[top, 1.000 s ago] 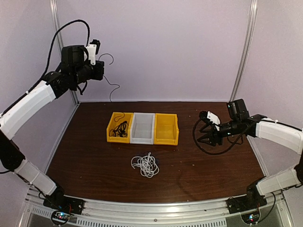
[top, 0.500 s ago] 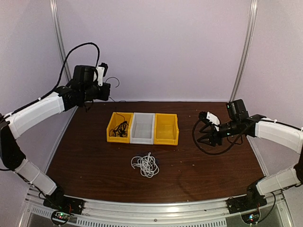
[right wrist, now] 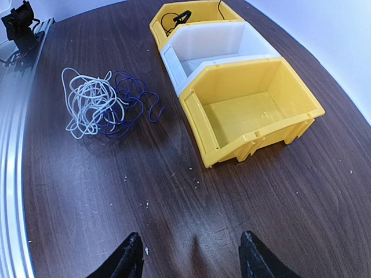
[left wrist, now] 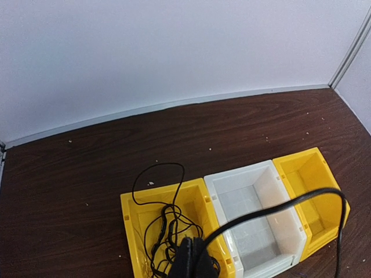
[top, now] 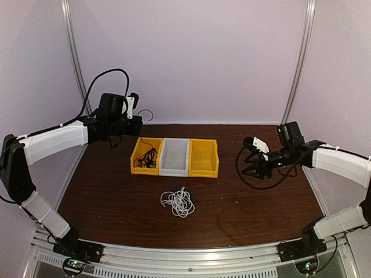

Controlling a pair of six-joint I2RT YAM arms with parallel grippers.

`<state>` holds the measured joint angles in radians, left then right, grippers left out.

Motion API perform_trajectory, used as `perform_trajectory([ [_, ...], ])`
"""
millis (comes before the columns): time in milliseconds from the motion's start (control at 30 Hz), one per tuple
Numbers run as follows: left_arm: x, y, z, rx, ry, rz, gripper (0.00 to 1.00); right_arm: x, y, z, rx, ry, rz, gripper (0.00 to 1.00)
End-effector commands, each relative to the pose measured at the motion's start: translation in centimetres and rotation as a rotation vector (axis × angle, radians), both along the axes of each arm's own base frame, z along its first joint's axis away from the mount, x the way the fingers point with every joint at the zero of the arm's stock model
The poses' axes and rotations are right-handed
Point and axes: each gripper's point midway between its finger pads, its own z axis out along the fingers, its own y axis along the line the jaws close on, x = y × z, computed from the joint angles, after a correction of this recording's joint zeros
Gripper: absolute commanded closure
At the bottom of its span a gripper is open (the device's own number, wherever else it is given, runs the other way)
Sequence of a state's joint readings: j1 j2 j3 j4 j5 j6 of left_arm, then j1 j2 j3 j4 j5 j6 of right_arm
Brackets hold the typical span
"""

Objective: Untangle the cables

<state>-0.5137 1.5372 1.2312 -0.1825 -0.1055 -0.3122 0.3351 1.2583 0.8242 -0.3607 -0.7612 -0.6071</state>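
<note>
A black cable (left wrist: 162, 231) lies bunched in the left yellow bin (left wrist: 128, 215), one loop spilling over its far rim. My left gripper (left wrist: 194, 259) hovers over that bin, shut on a strand of this cable, which arcs away to the right. From above, the left gripper (top: 139, 117) is at the bin's (top: 137, 162) back left corner. A white cable (right wrist: 87, 107) and a dark purple cable (right wrist: 128, 99) lie tangled together on the table (top: 178, 202). My right gripper (right wrist: 188, 255) is open over bare table at the right (top: 251, 165), holding nothing.
Three bins stand in a row mid-table: the left yellow one, a white one (top: 175, 156) and a right yellow one (top: 204, 157); the last two hold nothing. Walls and metal posts close the back and sides. A metal rail (right wrist: 14, 150) runs along the near edge.
My left arm has come down from high at the back left to just over the left yellow bin, bringing the black cable with it. The right arm has not moved.
</note>
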Motion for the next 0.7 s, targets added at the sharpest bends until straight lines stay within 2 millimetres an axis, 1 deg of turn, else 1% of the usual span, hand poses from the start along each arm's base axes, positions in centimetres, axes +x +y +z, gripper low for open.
perform_trajectory([
  [0,0.7,-1.0,-1.1,-0.067,0.018,-0.018,1.00,0.4,-0.3,-0.2,-0.011,-0.019,-0.007,0.43],
  [100,0.7,-1.4,-2.6,-0.075,0.057,-0.023,1.00,0.3,-0.3,-0.3,-0.013,-0.016,-0.006,0.43],
  [200,0.3,-1.8,-3.4,-0.105,0.087,-0.038,1.00,0.3,-0.3,-0.4,-0.014,-0.016,-0.006,0.43],
  [233,-0.2,-2.2,-3.5,-0.126,0.101,-0.061,1.00,0.3,-0.3,-0.4,-0.015,-0.015,-0.005,0.43],
  [333,-0.9,-2.0,-3.9,-0.158,0.116,-0.058,1.00,0.3,-0.3,-0.4,-0.015,-0.014,-0.004,0.43],
  [467,-2.2,-2.0,-5.4,-0.182,0.169,-0.065,1.00,0.3,-0.3,-0.5,-0.016,-0.012,-0.001,0.43],
  [633,-4.7,-1.9,-6.6,-0.208,0.214,-0.063,1.00,0.2,-0.3,-0.6,-0.016,-0.011,0.002,0.43],
  [667,-5.2,-1.9,-7.1,-0.210,0.229,-0.064,1.00,0.3,-0.3,-0.6,-0.016,-0.010,0.003,0.43],
])
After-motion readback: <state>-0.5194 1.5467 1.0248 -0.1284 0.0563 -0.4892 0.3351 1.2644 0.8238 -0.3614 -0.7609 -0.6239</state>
